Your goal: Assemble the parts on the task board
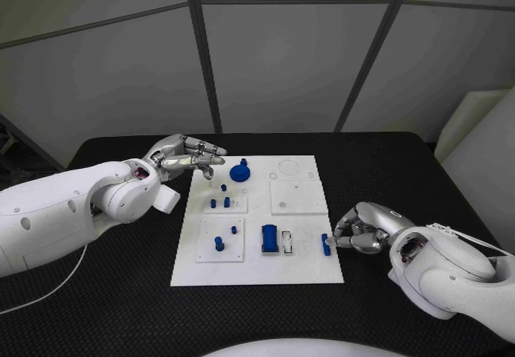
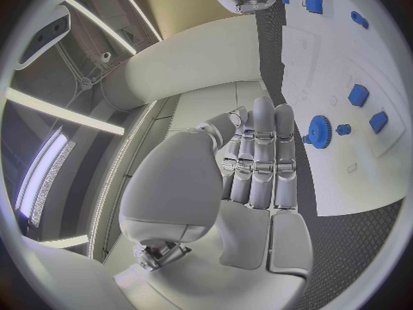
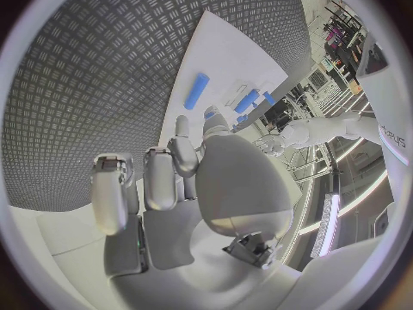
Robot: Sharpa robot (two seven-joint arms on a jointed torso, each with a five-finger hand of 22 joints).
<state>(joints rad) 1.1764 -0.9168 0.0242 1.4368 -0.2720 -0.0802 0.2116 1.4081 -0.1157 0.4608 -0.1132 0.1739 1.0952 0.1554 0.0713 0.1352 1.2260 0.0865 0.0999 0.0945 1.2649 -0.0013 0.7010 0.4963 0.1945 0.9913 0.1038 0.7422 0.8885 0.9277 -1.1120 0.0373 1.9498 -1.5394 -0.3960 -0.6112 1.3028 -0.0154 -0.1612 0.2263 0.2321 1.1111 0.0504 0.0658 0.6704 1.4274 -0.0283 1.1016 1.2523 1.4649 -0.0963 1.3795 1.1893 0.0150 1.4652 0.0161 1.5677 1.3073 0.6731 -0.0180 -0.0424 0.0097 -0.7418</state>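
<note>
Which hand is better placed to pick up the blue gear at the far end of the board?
Left, probably. The left hand hovers open over the task board's far left corner, right beside the blue gear. The right hand sits curled at the board's near right edge, by a small blue peg.

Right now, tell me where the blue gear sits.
In the head view, the blue gear stands near the task board's far left corner, just right of the left robot hand.
</note>
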